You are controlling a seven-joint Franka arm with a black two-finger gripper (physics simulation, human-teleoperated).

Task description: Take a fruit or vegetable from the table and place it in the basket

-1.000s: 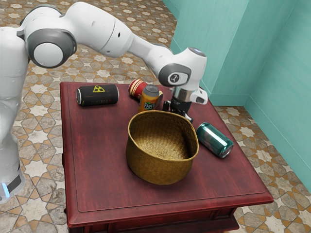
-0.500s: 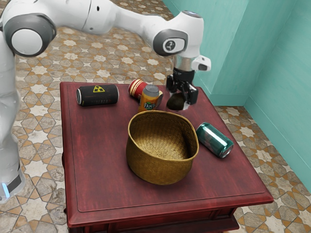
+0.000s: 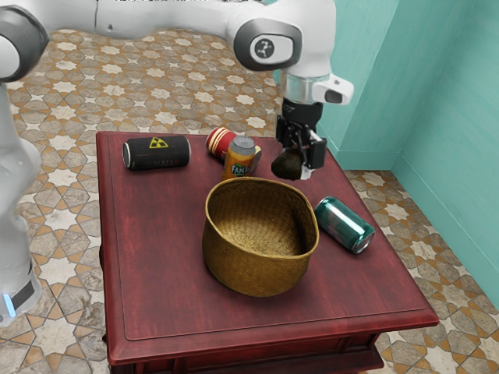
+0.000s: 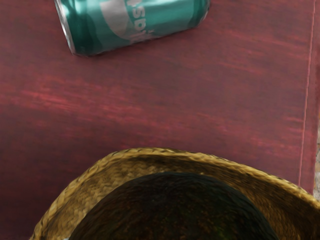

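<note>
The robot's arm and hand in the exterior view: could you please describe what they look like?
The arm is glossy white with smooth, rounded segments and dark grey bands at the joints. Near the wrist, a dark grey oval surrounds a small black emblem. Below come a silvery collar and a white block jutting out. The hand is black and angular, with two fingers.

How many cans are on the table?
4: black can lying at the exterior view's left, orange can standing, red can lying partly hidden behind it, green can lying beside the basket. The basket could hide another.
</note>
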